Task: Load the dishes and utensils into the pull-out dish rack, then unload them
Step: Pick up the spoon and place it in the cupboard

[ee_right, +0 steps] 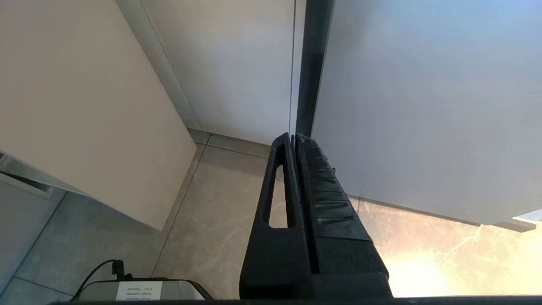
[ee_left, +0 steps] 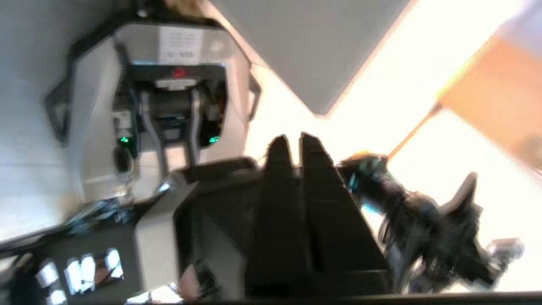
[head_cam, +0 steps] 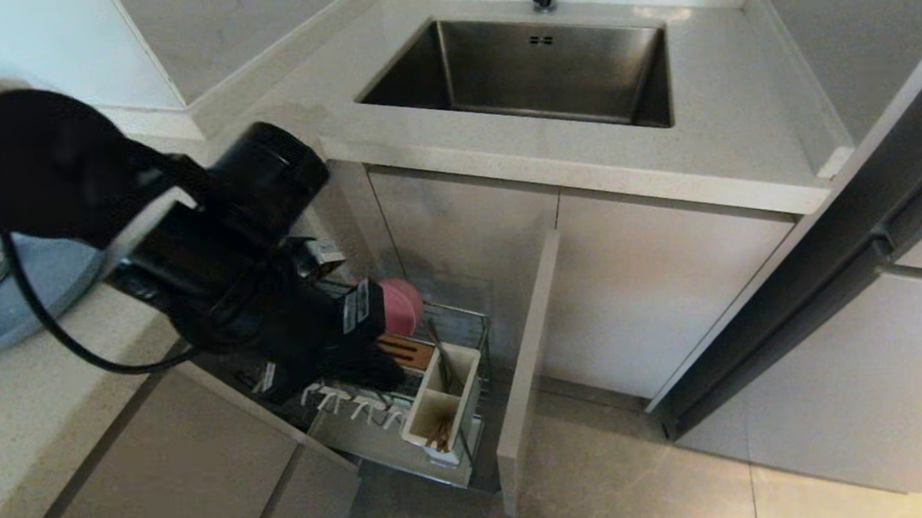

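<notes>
With the pink bowl (head_cam: 402,305) seated at the back of the pull-out dish rack (head_cam: 407,435), the left gripper (ee_left: 294,146) is seen pinched shut and empty, seemingly mid-unloading; a fresh approach is needed next.

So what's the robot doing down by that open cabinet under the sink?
The robot is working at the pull-out dish rack, which is drawn out below the counter beside the sink. Its left arm reaches down over the rack, and the left gripper is shut with nothing between its fingers. A pink bowl stands on edge in the rack, and chopsticks and a metal utensil sit in the white utensil box. The right gripper is shut and parked, pointing forward.
</notes>
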